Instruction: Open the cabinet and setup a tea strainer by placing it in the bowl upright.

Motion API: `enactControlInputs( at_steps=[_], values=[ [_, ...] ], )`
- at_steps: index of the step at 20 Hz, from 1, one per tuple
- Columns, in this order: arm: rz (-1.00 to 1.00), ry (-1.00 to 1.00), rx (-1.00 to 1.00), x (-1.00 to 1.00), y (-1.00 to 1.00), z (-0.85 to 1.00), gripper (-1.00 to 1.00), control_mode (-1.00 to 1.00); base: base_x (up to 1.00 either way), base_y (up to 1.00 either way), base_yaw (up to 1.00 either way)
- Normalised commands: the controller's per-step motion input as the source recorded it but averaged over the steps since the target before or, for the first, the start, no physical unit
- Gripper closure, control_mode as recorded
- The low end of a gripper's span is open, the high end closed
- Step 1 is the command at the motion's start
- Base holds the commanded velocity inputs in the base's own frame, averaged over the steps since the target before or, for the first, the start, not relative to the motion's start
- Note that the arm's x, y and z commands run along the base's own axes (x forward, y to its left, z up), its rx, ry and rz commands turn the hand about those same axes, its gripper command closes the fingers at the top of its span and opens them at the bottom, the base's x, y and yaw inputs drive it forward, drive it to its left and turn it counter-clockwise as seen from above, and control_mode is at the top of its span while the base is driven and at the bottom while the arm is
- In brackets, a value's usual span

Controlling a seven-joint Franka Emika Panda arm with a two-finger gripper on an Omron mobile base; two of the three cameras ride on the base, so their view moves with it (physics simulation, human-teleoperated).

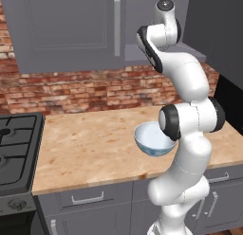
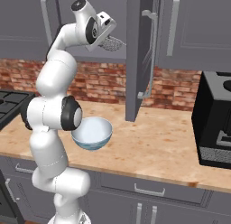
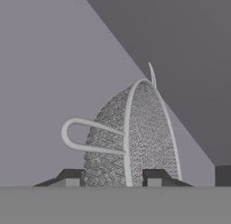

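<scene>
A: How does the gripper (image 3: 113, 178) stand?
B: Its jaws are narrowed on either side of the tea strainer's (image 3: 131, 137) mesh dome, up in the open cabinet (image 2: 140, 56).
A: Squeezing it?
B: Cannot tell. The bowl (image 2: 92, 133) sits on the counter (image 2: 153, 146) below.

I see a red brick wall (image 1: 71, 89) behind a pale marbled worktop (image 1: 85, 149), grey drawers (image 1: 88, 197) with silver handles beneath, a black gas stove (image 1: 16, 151) left, and a black appliance (image 2: 215, 123) right.
</scene>
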Motion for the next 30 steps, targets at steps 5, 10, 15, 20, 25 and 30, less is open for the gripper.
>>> enactControlInputs(
  at_steps=[5, 10, 15, 20, 25, 30],
  values=[
    [0.0, -0.04, -0.03, -0.1, 0.01, -0.07, 1.0, -1.0, 0.0, 0.0, 0.0],
    [0.0, -0.1, -0.12, -0.17, 0.0, -0.08, 1.0, -1.0, 0.0, 0.0, 0.0],
    [0.03, -0.15, -0.13, -0.33, 0.0, -0.05, 1.0, -1.0, 0.0, 0.0, 0.0],
    [0.01, -0.05, -0.01, -0.44, 0.05, 0.0, 1.0, -1.0, 0.0, 0.0, 0.0],
    [0.01, -0.07, 0.0, -0.57, 0.27, 0.02, 1.0, -1.0, 0.0, 0.0, 0.0],
    [0.06, -0.05, 0.0, -0.44, 0.3, 0.12, 1.0, -1.0, 0.0, 0.0, 0.0]
  ],
)
